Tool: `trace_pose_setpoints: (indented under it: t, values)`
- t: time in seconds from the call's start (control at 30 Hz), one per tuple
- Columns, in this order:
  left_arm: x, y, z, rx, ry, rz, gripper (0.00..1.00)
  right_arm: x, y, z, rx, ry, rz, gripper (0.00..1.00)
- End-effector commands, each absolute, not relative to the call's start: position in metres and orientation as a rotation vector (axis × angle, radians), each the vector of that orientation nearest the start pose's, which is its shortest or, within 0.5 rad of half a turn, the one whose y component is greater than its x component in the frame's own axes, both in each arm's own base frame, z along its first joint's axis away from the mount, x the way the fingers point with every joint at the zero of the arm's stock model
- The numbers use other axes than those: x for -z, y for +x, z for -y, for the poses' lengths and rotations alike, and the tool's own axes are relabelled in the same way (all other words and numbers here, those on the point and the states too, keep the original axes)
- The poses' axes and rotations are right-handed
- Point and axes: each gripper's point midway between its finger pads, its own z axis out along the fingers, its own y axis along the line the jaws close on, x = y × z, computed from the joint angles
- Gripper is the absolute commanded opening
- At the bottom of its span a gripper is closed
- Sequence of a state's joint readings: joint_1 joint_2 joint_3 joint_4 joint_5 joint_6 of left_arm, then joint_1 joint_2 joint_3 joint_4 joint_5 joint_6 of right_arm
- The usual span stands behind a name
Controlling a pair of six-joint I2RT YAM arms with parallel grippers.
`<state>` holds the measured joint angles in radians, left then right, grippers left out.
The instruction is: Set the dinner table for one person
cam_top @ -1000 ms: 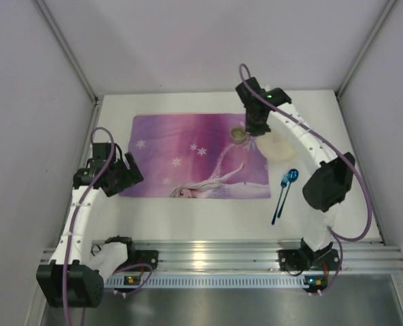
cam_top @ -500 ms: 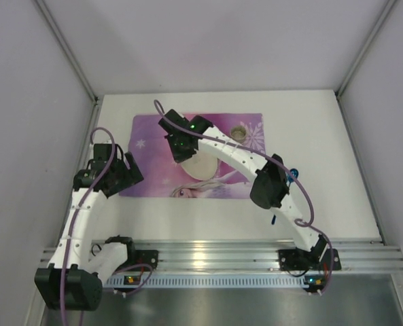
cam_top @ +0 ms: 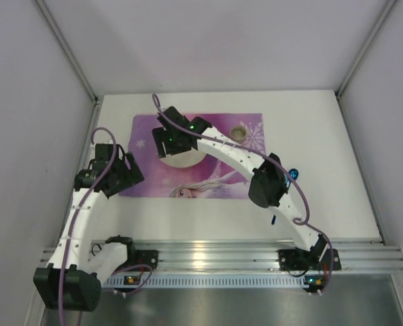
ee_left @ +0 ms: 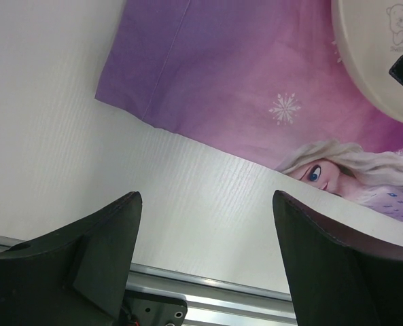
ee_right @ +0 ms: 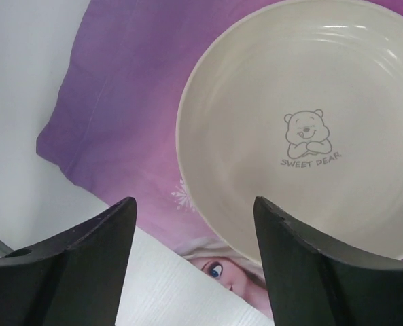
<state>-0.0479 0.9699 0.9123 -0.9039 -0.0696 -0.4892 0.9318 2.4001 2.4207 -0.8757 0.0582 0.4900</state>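
So in the last second the right arm swung from the far right corner over to the left half of the placemat, bringing the plate with it, and the right hand went from clamped to fingers spread. The plate sat flat on the mat, just beyond those fingers, nothing gripping it.

The left hand hung wide open too, holding nothing, low over the counter by the mat's near left corner.

The counter itself was the big white slab under everything, its long axis running left to right, same as the mat's. The cup stood at the mat's far right corner.

What mattered next, I'd guess, was the blue cutlery. It lay on bare counter off the mat's right edge, mostly hidden under the right forearm, well to the right of the hand. Only the two ends peeked out, so the long axis looked roughly near to far, rounded end pointing away. The right arm was clearly the closer one.
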Motion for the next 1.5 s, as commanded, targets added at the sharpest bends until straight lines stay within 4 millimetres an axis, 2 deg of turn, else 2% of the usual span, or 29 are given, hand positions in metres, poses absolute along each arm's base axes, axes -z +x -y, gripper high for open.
trace_pose_setpoints:
  t: [0.0,0.1,0.13,0.17,0.2,0.23,0.27,0.3,0.33,0.37,0.4,0.43,0.47,0.5,0.53,0.57,0.6,0.63,0.7,0.73,0.9,1.03,1.13,1.27,1.4,1.47]
  values:
    - [-0.160,0.233,0.015,0.118,-0.590,-2.409,0.83,-0.154,0.353,-0.495,-0.628,-0.534,-2.394,0.71]
    - [-0.162,0.233,0.014,0.114,-0.593,-2.401,0.83,-0.171,0.361,-0.481,-0.617,-0.493,-2.373,0.73]
    - [-0.163,0.233,0.015,0.118,-0.589,-2.396,0.83,-0.193,0.367,-0.468,-0.619,-0.453,-2.348,0.73]
    - [-0.163,0.232,0.015,0.116,-0.590,-2.396,0.83,-0.203,0.371,-0.458,-0.610,-0.418,-2.340,0.73]
    - [-0.164,0.232,0.014,0.114,-0.592,-2.391,0.83,-0.191,0.375,-0.438,-0.536,-0.373,-2.372,0.73]
    - [-0.165,0.232,0.014,0.117,-0.590,-2.387,0.83,-0.217,0.383,-0.410,-0.510,-0.304,-2.337,0.70]
    - [-0.166,0.232,0.014,0.118,-0.591,-2.378,0.83,-0.219,0.389,-0.386,-0.427,-0.242,-2.328,0.68]
    - [-0.167,0.231,0.014,0.118,-0.591,-2.374,0.83,-0.188,0.383,-0.357,-0.333,-0.222,-2.398,0.68]
    - [-0.168,0.231,0.014,0.120,-0.588,-2.369,0.83,-0.210,0.389,-0.322,-0.323,-0.140,-2.366,0.66]
    - [-0.169,0.231,0.014,0.123,-0.586,-2.360,0.83,-0.175,0.378,-0.291,-0.241,-0.112,-2.442,0.66]
    - [-0.170,0.232,0.015,0.126,-0.584,-2.355,0.83,-0.167,0.373,-0.269,-0.220,-0.077,-2.466,0.66]
    - [-0.171,0.231,0.015,0.130,-0.582,-2.351,0.83,-0.180,0.375,-0.231,-0.213,0.011,-2.443,0.66]
    - [-0.172,0.231,0.015,0.132,-0.579,-2.345,0.83,-0.170,0.368,-0.210,-0.190,0.044,-2.464,0.66]
    - [-0.172,0.231,0.015,0.132,-0.577,-2.344,0.83,-0.133,0.347,-0.181,-0.117,0.072,-2.548,0.67]
    - [-0.171,0.231,0.017,0.139,-0.573,-2.348,0.83,-0.137,0.344,-0.149,-0.103,0.161,-2.535,0.69]
    - [-0.172,0.232,0.017,0.143,-0.570,-2.348,0.83,-0.127,0.334,-0.134,-0.101,0.194,-2.568,0.69]
    - [-0.172,0.232,0.017,0.143,-0.566,-2.347,0.83,-0.102,0.315,-0.115,-0.063,0.226,-2.632,0.69]
    - [-0.172,0.232,0.018,0.149,-0.564,-2.347,0.82,-0.100,0.312,-0.094,-0.053,0.299,-2.631,0.69]
    - [-0.172,0.232,0.019,0.152,-0.559,-2.350,0.82,-0.080,0.296,-0.077,-0.031,0.337,-2.678,0.68]
    - [-0.171,0.232,0.020,0.153,-0.554,-2.353,0.82,-0.075,0.294,-0.069,-0.028,0.368,-2.686,0.66]
    - [-0.170,0.233,0.020,0.150,-0.555,-2.354,0.82,-0.049,0.290,-0.066,-0.011,0.361,-2.770,0.62]
    - [-0.172,0.232,0.019,0.148,-0.556,-2.347,0.82,-0.031,0.282,-0.064,-0.001,0.410,-2.826,0.55]
    - [-0.174,0.231,0.018,0.145,-0.559,-2.334,0.82,-0.024,0.279,-0.067,-0.026,0.418,-2.844,0.49]
    - [-0.175,0.231,0.018,0.143,-0.562,-2.331,0.82,-0.016,0.273,-0.062,0.018,0.432,-2.864,0.47]
    - [-0.174,0.231,0.017,0.136,-0.567,-2.334,0.82,-0.004,0.263,-0.061,0.026,0.473,-2.882,0.35]
    - [-0.173,0.231,0.013,0.114,-0.587,-2.331,0.82,0.002,0.259,-0.062,0.024,0.485,-2.893,0.25]
